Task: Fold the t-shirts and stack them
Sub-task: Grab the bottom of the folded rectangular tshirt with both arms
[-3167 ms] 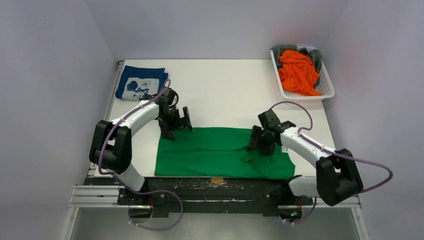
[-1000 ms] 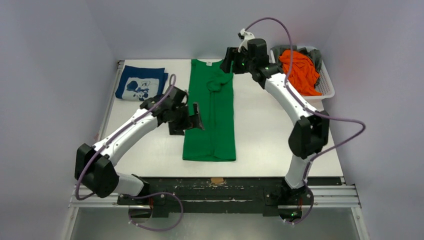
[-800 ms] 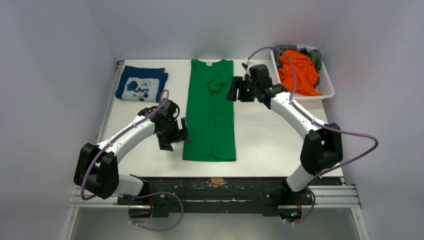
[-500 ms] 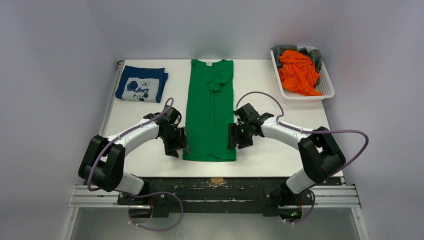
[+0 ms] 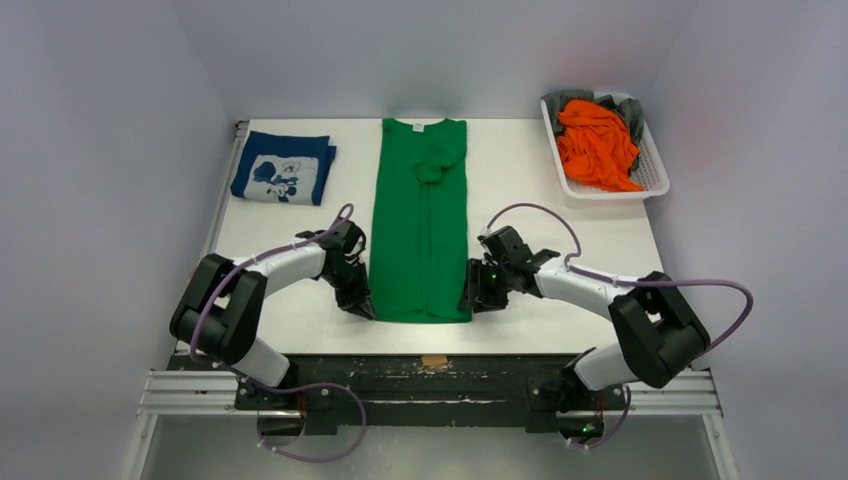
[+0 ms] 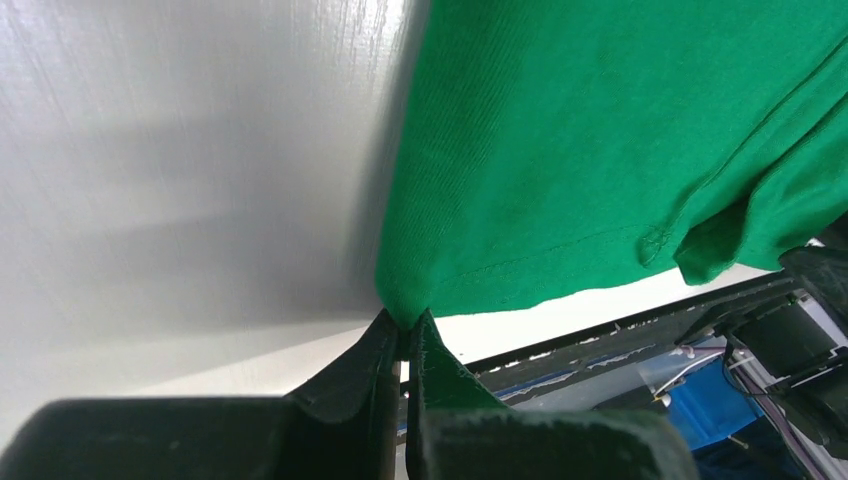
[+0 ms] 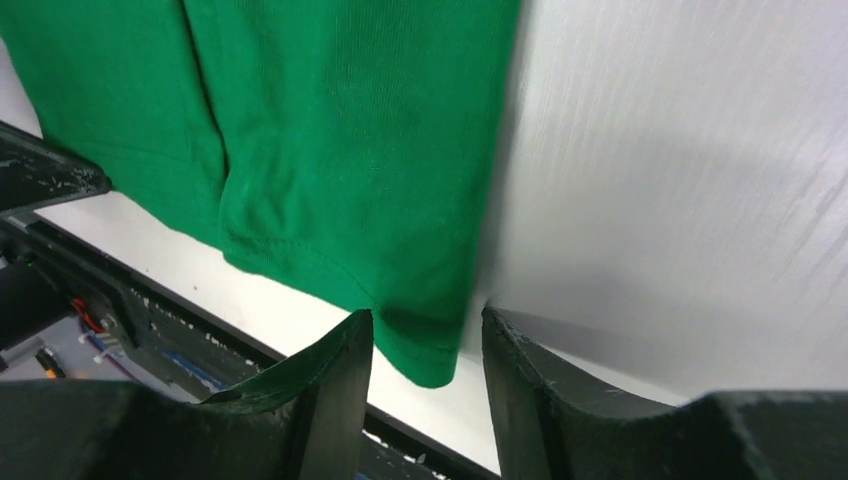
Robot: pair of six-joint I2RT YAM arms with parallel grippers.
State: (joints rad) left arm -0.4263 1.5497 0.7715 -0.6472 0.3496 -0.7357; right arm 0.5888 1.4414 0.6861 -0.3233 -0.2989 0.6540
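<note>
While pinching with the left claw (image 6: 403, 325) the near left corner of the green shirt (image 5: 420, 230), and with the right claw (image 7: 425, 322) spread around the near right one, best to carry both away along the long strip lying flat on the table (image 5: 560, 220).

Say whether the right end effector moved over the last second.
Yes: the right end effector left the far corner for the near corner of the green t-shirt.

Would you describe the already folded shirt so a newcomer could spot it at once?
On the white table, look to the far left corner, left of the long green t-shirt. The navy t-shirt lies there folded flat, the only one with white print; the rest are plain green or crumpled in the basket.
</note>
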